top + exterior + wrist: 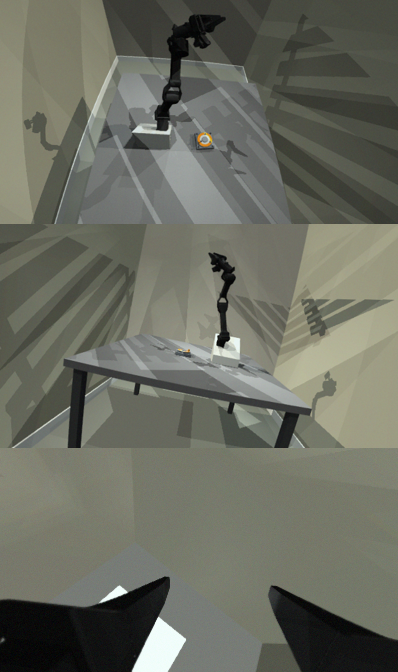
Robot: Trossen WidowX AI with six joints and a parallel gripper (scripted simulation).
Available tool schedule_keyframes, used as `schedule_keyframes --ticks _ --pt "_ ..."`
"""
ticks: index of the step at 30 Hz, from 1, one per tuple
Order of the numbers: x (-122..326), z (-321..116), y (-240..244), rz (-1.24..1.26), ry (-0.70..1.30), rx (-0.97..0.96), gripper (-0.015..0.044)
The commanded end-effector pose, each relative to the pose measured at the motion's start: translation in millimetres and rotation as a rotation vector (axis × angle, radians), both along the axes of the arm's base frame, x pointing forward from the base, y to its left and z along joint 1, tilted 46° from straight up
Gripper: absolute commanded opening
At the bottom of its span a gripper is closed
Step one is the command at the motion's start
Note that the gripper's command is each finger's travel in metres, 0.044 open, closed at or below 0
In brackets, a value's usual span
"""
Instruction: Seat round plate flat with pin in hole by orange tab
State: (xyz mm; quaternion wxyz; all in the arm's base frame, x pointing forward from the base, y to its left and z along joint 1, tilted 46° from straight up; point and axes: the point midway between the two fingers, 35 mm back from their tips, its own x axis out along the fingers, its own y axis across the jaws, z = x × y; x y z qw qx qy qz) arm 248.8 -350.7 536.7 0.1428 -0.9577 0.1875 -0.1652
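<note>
Top view: plate [205,139] lies far below the spread, empty fingers [219,19].

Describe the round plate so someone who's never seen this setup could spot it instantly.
Start at the grey table and find the white block where the black arm is mounted. Just beside that block lies a small dark square base, and the round plate sits on it. It is the only orange thing in the scene: an orange ring around a pale grey centre.
</note>
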Motion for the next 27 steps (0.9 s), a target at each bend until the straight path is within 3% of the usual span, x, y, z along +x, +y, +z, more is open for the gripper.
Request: schedule_keyframes --ticks 1,4,9,15,27 --pt "-5 4 1 -0.014 -0.006 -0.018 0.0374" --pt "-57 54 21 -0.171 -0.071 -0.223 0.0295" --pt "-92 85 45 -0.283 -0.109 -0.372 0.0164" --pt "-150 136 120 -0.509 -0.164 -0.696 0.0006" --pt "-198 183 303 -0.899 -0.262 -1.323 0.0000"
